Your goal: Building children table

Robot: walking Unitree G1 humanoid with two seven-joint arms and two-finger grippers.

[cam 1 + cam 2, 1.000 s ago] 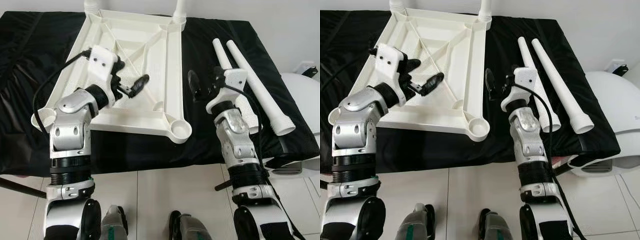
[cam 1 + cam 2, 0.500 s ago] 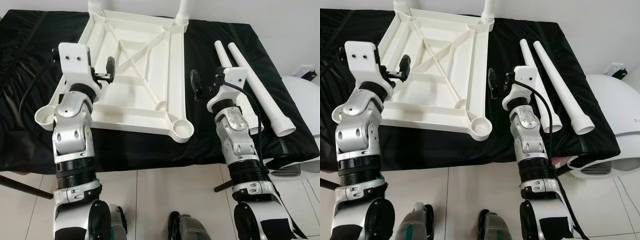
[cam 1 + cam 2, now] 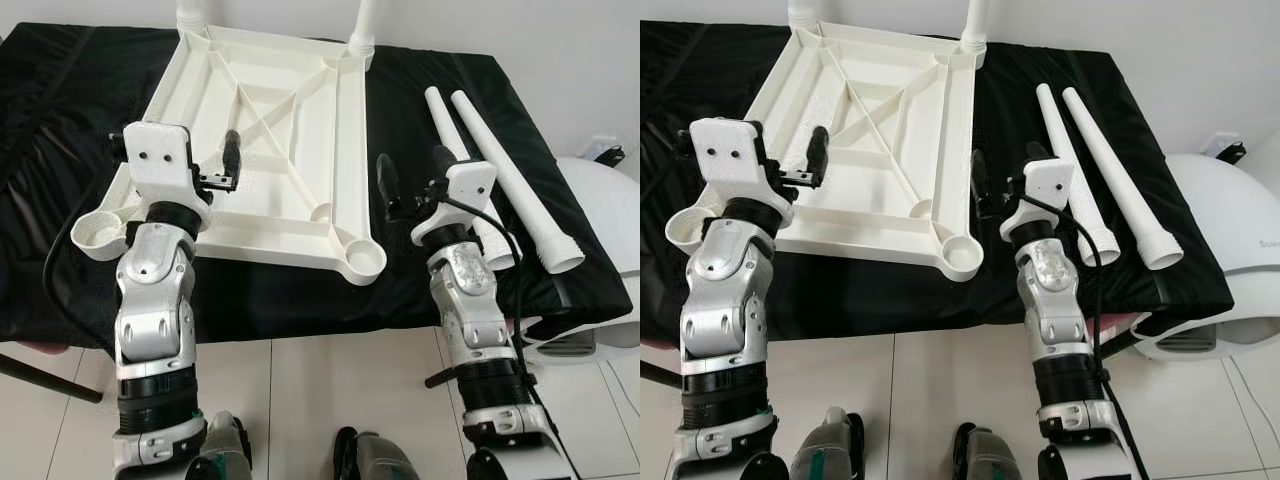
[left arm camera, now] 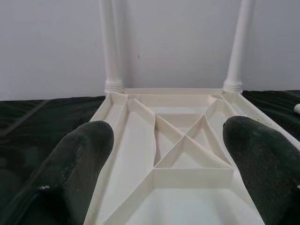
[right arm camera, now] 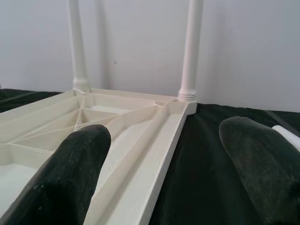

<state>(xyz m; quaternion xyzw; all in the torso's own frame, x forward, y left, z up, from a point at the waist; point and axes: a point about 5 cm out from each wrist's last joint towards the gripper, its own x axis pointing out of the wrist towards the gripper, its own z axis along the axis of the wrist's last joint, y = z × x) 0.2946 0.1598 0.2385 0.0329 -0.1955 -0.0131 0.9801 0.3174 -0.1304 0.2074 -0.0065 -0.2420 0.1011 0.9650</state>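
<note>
1. The white table top [image 3: 270, 130] lies upside down on the black cloth [image 3: 420, 260], with two legs [image 4: 108, 44] standing at its far corners.
2. Two loose legs [image 3: 505, 170] lie side by side on the cloth, right of it.
3. The left gripper [image 4: 168, 154] is spread wide above the top's near left part, holding nothing.
4. The right gripper [image 3: 412, 175] is spread wide between the top and the loose legs, also empty.

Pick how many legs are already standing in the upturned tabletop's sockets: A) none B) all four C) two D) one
C: two fitted legs rise from the far corners of the tabletop; two loose legs lie on the black cloth, and the near sockets are empty.
</note>
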